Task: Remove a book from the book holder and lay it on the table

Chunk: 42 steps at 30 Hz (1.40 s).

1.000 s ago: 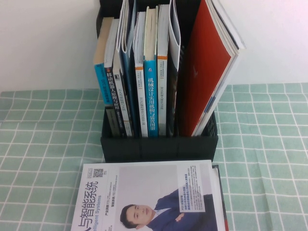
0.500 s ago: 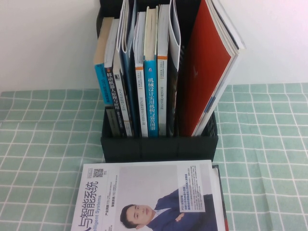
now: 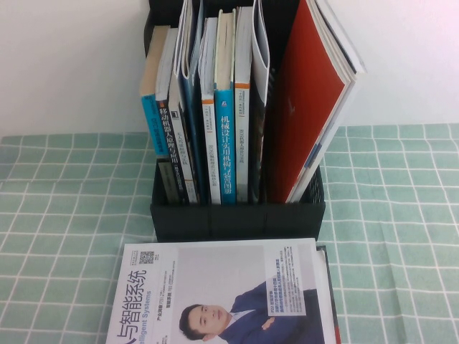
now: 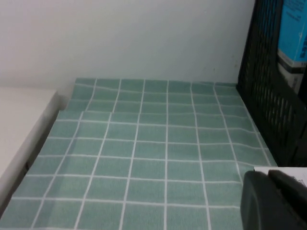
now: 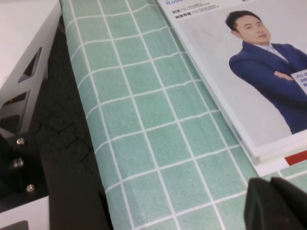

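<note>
White book (image 3: 222, 294): one, flat on table (image 3: 64, 215) | holder (image 3: 237, 215): one | left gripper (image 4: 273, 201), right gripper (image 5: 278, 203): jaws unreadable

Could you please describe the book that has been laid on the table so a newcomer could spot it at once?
Find the black book holder on the green-checked table. Flat just in front of it lies the book, atop another publication. Only its white cover shows a man in a dark blue suit.
</note>
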Motion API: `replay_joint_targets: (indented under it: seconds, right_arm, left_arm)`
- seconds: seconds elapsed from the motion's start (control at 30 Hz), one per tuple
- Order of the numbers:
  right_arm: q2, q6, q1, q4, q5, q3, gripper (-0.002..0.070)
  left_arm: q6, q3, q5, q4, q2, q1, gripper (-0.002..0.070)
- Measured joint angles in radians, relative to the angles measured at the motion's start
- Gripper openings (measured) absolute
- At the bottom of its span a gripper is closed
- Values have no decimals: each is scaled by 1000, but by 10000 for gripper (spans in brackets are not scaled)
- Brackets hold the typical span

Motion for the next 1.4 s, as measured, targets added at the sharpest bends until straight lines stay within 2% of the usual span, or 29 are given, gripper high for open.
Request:
replay_joint_targets:
  seconds: [0.13,0.27,0.37,0.53,1.4]
  right_arm:
    - [0,0,0,0,0,0,-1]
    - [0,0,0,0,0,0,-1]
    - [0,0,0,0,0,0,-1]
    - [0,2,0,0,0,0,-1]
    - [0,9,0,0,0,0,-1]
  left_arm:
    - [94,52,-90,-72,-4,-8,-3]
    - [113,56,-18,-101,-4,-21,-3]
    - [119,57,50,-103,-4,-31,-3]
    - [119,57,52,-103,-4,-51,-3]
    - [122,57,57,-103,-4,-51,-3]
